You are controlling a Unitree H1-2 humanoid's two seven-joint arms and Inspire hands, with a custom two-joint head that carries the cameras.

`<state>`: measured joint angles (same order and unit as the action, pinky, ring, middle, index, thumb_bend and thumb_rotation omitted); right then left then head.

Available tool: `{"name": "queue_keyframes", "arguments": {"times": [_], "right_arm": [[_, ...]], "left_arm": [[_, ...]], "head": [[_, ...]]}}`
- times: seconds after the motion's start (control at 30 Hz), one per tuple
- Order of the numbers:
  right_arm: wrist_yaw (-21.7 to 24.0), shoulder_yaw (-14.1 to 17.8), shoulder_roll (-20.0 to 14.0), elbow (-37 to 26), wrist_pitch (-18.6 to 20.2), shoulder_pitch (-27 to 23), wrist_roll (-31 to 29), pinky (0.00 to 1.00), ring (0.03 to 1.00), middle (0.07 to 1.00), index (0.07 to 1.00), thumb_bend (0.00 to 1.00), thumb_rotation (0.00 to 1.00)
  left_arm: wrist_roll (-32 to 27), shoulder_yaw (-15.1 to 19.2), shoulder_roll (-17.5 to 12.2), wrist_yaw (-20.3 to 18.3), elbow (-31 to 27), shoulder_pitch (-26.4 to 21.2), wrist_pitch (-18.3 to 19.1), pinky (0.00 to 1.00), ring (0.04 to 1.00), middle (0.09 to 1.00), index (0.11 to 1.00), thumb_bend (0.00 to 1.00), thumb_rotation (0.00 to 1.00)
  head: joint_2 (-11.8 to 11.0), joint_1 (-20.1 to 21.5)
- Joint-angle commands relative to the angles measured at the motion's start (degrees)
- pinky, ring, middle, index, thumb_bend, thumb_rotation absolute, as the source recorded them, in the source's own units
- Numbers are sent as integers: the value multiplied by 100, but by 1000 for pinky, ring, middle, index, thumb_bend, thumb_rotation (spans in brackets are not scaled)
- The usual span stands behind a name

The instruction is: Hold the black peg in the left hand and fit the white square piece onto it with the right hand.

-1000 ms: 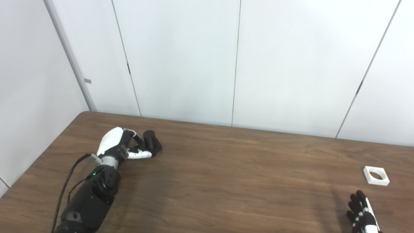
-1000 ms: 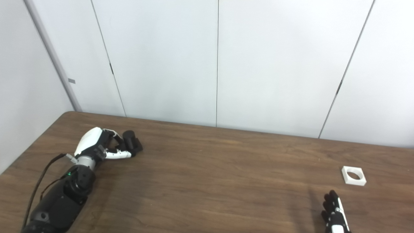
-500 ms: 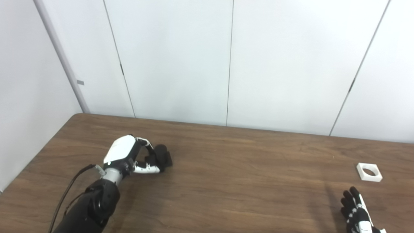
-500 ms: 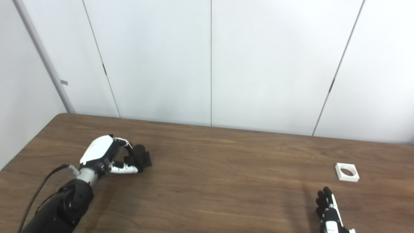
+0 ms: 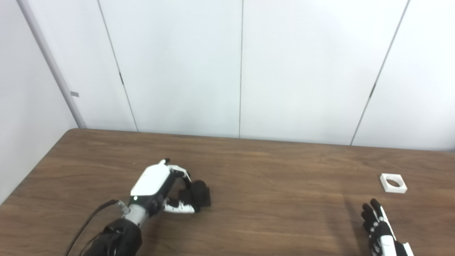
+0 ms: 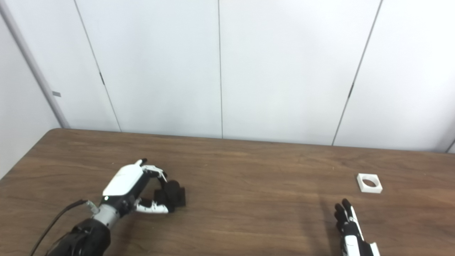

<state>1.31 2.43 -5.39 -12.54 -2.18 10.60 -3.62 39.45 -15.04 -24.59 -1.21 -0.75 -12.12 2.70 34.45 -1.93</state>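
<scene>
My left hand [image 5: 158,188] is shut on the black peg [image 5: 199,193], fingers and thumb wrapped around it, just above the brown table [image 5: 266,199] at its left-centre. The same hand [image 6: 129,190] and peg [image 6: 172,195] show in the right eye view. The white square piece [image 5: 393,182] with a round hole lies flat on the table at the far right. My right hand [image 5: 378,227] is open and empty at the bottom right, fingers pointing away, a short way in front of the white piece [image 6: 369,183].
White wall panels [image 5: 241,67] stand right behind the table's far edge. A black cable [image 5: 89,227] runs along my left forearm. The table's left corner [image 5: 76,131] is rounded.
My left hand has carried the black peg right and toward me, nearer the table's middle. The camera has turned left to right, shifting the whole picture. The right hand has barely moved.
</scene>
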Motion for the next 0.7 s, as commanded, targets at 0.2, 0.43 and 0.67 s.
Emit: {"name": "queue_keyframes", "arguments": {"times": [0.2,0.43,0.67], "right_arm": [[-115,-139,250,-158,212,94,-19,1000,962,949,964,486,1000],[-209,-229,214,-355,378,59,38,987,951,949,962,532,1000],[-265,-275,214,-467,484,22,64,989,945,944,966,525,1000]], "left_arm": [[143,-104,314,-437,-732,72,79,993,829,731,484,522,50],[393,-295,633,-760,-1039,282,233,959,822,731,483,523,52],[588,-605,935,-1030,-1278,490,280,981,830,746,483,523,53]], "head": [[260,189],[476,361],[648,484]]}}
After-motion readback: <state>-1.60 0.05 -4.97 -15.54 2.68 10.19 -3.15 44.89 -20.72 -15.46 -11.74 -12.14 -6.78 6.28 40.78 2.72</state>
